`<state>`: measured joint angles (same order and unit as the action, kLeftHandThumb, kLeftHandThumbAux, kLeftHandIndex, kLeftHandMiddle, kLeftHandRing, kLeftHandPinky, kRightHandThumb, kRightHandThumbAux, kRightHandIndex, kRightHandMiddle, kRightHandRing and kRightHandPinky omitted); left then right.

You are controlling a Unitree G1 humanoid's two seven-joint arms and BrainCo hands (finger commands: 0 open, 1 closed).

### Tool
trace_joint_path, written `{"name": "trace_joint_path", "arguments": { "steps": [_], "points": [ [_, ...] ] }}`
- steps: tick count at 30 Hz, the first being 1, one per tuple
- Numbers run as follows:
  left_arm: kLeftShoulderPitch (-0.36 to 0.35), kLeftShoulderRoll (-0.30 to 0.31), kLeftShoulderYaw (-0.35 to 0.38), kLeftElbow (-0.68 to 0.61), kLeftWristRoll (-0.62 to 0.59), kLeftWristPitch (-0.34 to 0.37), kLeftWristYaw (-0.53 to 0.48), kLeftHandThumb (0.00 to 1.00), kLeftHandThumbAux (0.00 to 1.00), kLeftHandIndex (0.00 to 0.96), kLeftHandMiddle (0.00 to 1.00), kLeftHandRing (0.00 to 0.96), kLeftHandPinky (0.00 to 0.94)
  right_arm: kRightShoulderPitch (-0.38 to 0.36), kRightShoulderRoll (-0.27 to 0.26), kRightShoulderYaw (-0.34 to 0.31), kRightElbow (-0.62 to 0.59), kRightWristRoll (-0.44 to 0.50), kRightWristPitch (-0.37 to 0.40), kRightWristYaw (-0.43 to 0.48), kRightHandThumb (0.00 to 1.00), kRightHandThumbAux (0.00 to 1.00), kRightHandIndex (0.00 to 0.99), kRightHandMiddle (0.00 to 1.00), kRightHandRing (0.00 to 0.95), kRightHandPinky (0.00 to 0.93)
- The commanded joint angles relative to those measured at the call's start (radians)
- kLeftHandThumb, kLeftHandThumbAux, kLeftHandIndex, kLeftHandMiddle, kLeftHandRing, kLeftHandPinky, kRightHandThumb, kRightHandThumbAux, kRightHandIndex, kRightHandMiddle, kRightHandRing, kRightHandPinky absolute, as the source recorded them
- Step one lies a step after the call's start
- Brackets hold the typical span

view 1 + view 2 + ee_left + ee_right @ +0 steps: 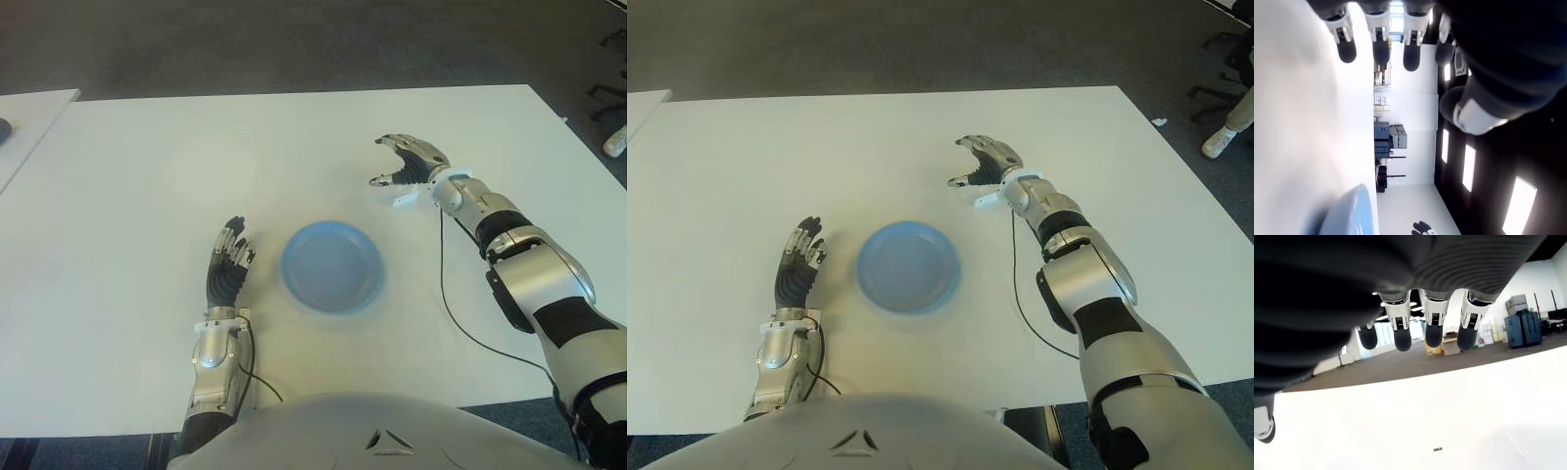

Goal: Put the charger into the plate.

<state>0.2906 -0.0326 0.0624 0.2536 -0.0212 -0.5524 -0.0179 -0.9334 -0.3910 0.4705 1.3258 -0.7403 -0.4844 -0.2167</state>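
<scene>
Charger (pixel 409 199): I'm seeing a small white block on the table beneath my right hand (pixel 411 164); likely light, rigid, slick, so I'd pinch its flat sides.
Right hand: hovering, fingers spread, holding nothing.
Left hand (pixel 228 262): idling left of plate (pixel 331 266), fingers extended.

left robot hand (pixel 229 262) flat, fingers extended | right robot hand (pixel 409 164) raised, fingers spread

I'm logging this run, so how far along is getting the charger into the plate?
Nothing looks done: the blue plate is empty. Nothing is in hand: the right robot hand is open over the table beyond the plate, the left robot hand open on the plate's left. The charger shows on the table beneath the right hand, so grasping and placing it remain.
</scene>
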Motion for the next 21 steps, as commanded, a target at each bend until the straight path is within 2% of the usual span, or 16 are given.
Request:
{"name": "trace_joint_path", "arguments": {
  "steps": [1,21],
  "points": [
    [0.026,0.001,0.001,0.005,-0.005,0.016,0.0,0.195,0.635,0.135,0.125,0.097,0.107,-0.002,-0.008,-0.015,0.011,0.028,0.026,0.015,0.437,0.449,0.009,0.024,0.035,0.063],
    [0.047,0.018,0.012,-0.012,-0.005,0.017,-0.007,0.216,0.634,0.135,0.123,0.094,0.104,0.021,-0.06,-0.028,0.015,0.054,0.051,0.013,0.445,0.465,0.009,0.031,0.036,0.052]
  ]
}}
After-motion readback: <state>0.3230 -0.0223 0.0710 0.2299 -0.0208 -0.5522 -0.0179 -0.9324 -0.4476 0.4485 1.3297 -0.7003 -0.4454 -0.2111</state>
